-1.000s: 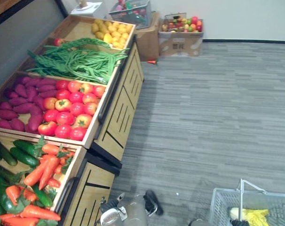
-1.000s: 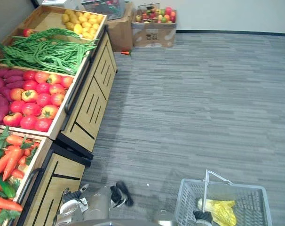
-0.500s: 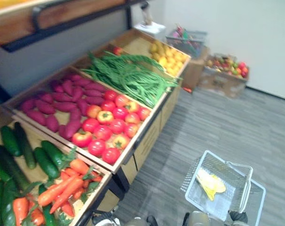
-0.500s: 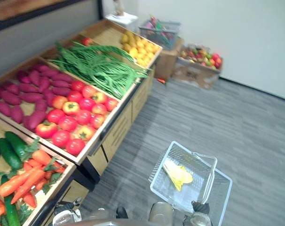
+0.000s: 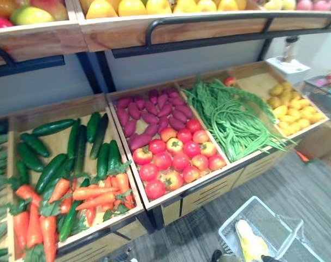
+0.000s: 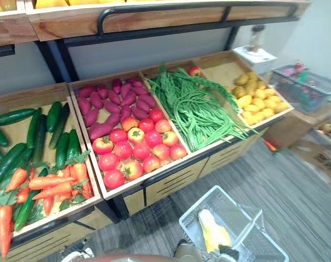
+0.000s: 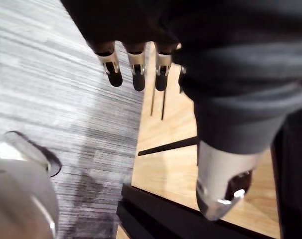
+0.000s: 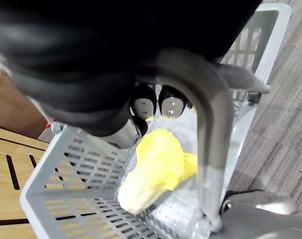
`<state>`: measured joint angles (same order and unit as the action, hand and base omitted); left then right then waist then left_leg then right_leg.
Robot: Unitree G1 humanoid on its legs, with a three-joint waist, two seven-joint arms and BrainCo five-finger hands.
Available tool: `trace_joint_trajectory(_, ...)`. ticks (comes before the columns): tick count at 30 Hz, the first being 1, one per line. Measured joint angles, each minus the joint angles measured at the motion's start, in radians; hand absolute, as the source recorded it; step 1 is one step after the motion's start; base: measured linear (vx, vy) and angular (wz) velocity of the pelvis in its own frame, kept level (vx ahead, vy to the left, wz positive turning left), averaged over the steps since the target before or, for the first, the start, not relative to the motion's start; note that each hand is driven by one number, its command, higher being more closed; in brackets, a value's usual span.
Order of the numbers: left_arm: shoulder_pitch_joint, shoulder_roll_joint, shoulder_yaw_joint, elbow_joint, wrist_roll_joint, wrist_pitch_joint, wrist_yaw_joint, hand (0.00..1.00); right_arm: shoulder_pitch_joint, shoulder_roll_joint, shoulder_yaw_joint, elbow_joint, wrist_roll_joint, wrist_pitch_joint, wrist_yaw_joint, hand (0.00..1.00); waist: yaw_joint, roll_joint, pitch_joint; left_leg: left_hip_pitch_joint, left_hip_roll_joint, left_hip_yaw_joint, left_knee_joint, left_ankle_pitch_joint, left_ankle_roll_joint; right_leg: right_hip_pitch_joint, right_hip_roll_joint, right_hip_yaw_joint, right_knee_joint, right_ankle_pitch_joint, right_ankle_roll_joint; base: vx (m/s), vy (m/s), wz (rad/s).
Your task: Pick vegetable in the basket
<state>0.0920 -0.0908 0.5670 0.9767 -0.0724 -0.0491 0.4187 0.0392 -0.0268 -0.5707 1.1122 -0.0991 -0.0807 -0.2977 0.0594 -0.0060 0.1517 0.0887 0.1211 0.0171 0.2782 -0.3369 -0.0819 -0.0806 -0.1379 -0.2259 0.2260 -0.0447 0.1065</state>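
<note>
The yellow vegetable [image 6: 213,232] lies on the floor of the pale grey basket [image 8: 76,164], about midway between its side walls. It is a long, leafy-looking piece, bright yellow over its broader part and paler at the narrow end. Its long axis runs roughly along the basket's length, with the pale narrow end toward the end wall nearer the wooden produce stand [image 6: 171,183] and the broad end toward the robot. The right hand [image 8: 172,103] has its fingers curled round the basket's grey handle [image 8: 207,129]. The left hand [image 7: 137,69] hangs by the stand's front — fingers straight, holding nothing. Tomatoes [image 6: 134,147] and green beans [image 6: 195,112] fill bins on the stand.
</note>
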Motion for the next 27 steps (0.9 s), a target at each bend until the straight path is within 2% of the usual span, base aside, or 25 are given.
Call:
trace_joint_trajectory(2, 0.001, -0.006, 0.016, 0.011, -0.011, 0.003, 0.002, 0.0, -0.001, -0.002, -0.004, -0.001, 0.0, 0.008, 0.002, 1.0, -0.002, 0.005, -0.004, 0.0, 0.031, -0.005, -0.087, 0.063, -0.033, 0.006, 0.016, -0.062, -0.021, -0.012, -0.019, 0.08, -0.324, 0.73)
trace_joint_trajectory(4, 0.001, -0.002, 0.022, 0.012, -0.026, 0.005, 0.006, 0.0, -0.002, 0.001, -0.009, 0.003, 0.0, 0.009, 0.001, 1.0, -0.004, 0.004, -0.005, -0.006, 0.052, 0.003, -0.14, 0.111, -0.043, 0.018, 0.021, -0.118, -0.052, -0.01, -0.024, 0.02, -0.209, 0.85)
trace_joint_trajectory(5, 0.001, 0.003, 0.024, 0.012, -0.028, 0.006, 0.011, 0.0, -0.002, 0.001, -0.013, 0.005, 0.0, 0.009, 0.0, 1.0, -0.007, 0.002, -0.007, -0.027, 0.068, 0.059, -0.157, 0.138, -0.04, 0.021, 0.015, -0.161, -0.074, -0.008, -0.029, -0.03, -0.111, 0.93)
trace_joint_trajectory(6, -0.002, 0.004, 0.028, 0.012, -0.028, 0.006, 0.012, 0.0, -0.002, 0.0, -0.014, 0.006, 0.001, 0.009, 0.0, 1.0, -0.019, 0.0, -0.007, -0.042, 0.09, 0.153, -0.156, 0.158, -0.021, 0.026, 0.002, -0.198, -0.087, -0.006, -0.032, -0.04, -0.081, 1.27)
trace_joint_trajectory(7, -0.005, 0.005, 0.027, 0.013, -0.028, 0.006, 0.02, 0.0, -0.002, -0.007, -0.014, 0.006, 0.001, 0.009, -0.002, 1.0, -0.034, 0.0, -0.007, -0.049, 0.121, 0.291, -0.157, 0.199, -0.02, 0.032, -0.017, -0.237, -0.091, -0.005, -0.032, -0.02, -0.012, 1.04)
trace_joint_trajectory(8, -0.009, 0.005, 0.025, 0.017, -0.026, 0.006, 0.024, 0.0, -0.002, -0.015, -0.014, 0.007, 0.001, 0.009, -0.002, 1.0, -0.035, 0.002, -0.007, -0.047, 0.125, 0.342, -0.168, 0.226, -0.04, 0.032, -0.026, -0.245, -0.09, -0.004, -0.03, -0.03, 0.064, 0.83)
trace_joint_trajectory(9, -0.008, 0.006, 0.016, 0.018, -0.022, 0.007, 0.037, 0.0, -0.008, -0.027, -0.011, 0.015, 0.001, 0.009, -0.003, 1.0, -0.029, 0.003, -0.007, -0.041, 0.107, 0.369, -0.2, 0.244, -0.058, 0.033, -0.035, -0.246, -0.097, 0.006, -0.018, -0.03, 0.11, 0.32)
trace_joint_trajectory(10, -0.008, 0.014, 0.006, 0.018, -0.019, 0.007, 0.053, 0.0, -0.023, -0.024, -0.005, 0.027, 0.001, 0.006, -0.002, 1.0, -0.027, 0.006, -0.01, -0.035, 0.089, 0.358, -0.217, 0.251, -0.052, 0.045, -0.037, -0.243, -0.125, 0.03, -0.014, -0.04, 0.11, 0.15)
trace_joint_trajectory(12, -0.005, 0.021, -0.006, -0.001, 0.011, 0.008, 0.085, 0.0, -0.028, -0.021, 0.003, 0.034, 0.001, 0.001, -0.003, 1.0, -0.027, -0.007, -0.011, -0.034, 0.071, 0.359, -0.231, 0.256, -0.045, 0.058, -0.039, -0.241, -0.169, 0.061, -0.008, -0.05, 0.083, 0.02)
trace_joint_trajectory(15, 0.034, 0.02, -0.062, -0.189, 0.081, 0.0, 0.204, 0.0, -0.012, -0.018, 0.031, 0.032, 0.002, -0.02, -0.016, 1.0, -0.027, -0.018, -0.013, -0.039, 0.034, 0.346, -0.26, 0.271, -0.025, 0.071, -0.058, -0.255, -0.219, 0.093, 0.006, -0.05, 0.09, 0.18)
trace_joint_trajectory(17, 0.077, 0.04, -0.15, -0.383, 0.182, -0.046, 0.32, 0.0, 0.01, -0.017, 0.04, 0.024, 0.021, -0.04, -0.033, 1.0, -0.027, -0.017, -0.013, -0.046, 0.011, 0.324, -0.269, 0.278, -0.017, 0.078, -0.073, -0.273, -0.223, 0.097, 0.012, -0.03, 0.068, 0.27)
trace_joint_trajectory(20, 0.1, 0.097, -0.206, -0.522, 0.32, -0.11, 0.446, 0.0, 0.02, -0.016, 0.083, 0.023, 0.039, -0.064, -0.049, 1.0, -0.027, -0.017, -0.013, -0.046, 0.004, 0.308, -0.284, 0.286, -0.015, 0.085, -0.076, -0.286, -0.225, 0.097, 0.013, -0.03, 0.026, 0.16)
trace_joint_trajectory(23, 0.102, 0.146, -0.248, -0.638, 0.449, -0.155, 0.575, 0.0, 0.019, -0.019, 0.128, 0.024, 0.04, -0.073, -0.056, 1.0, -0.026, -0.018, -0.011, -0.048, 0.003, 0.295, -0.295, 0.294, -0.015, 0.082, -0.073, -0.297, -0.226, 0.097, 0.013, 0.01, -0.013, 0.12)
trace_joint_trajectory(27, 0.111, 0.197, -0.295, -0.736, 0.541, -0.19, 0.629, 0.0, 0.001, -0.029, 0.169, 0.037, 0.039, -0.073, -0.06, 1.0, -0.026, -0.018, -0.011, -0.053, 0.004, 0.291, -0.3, 0.294, -0.015, 0.077, -0.07, -0.299, -0.227, 0.097, 0.013, 0.0, -0.005, 0.01)
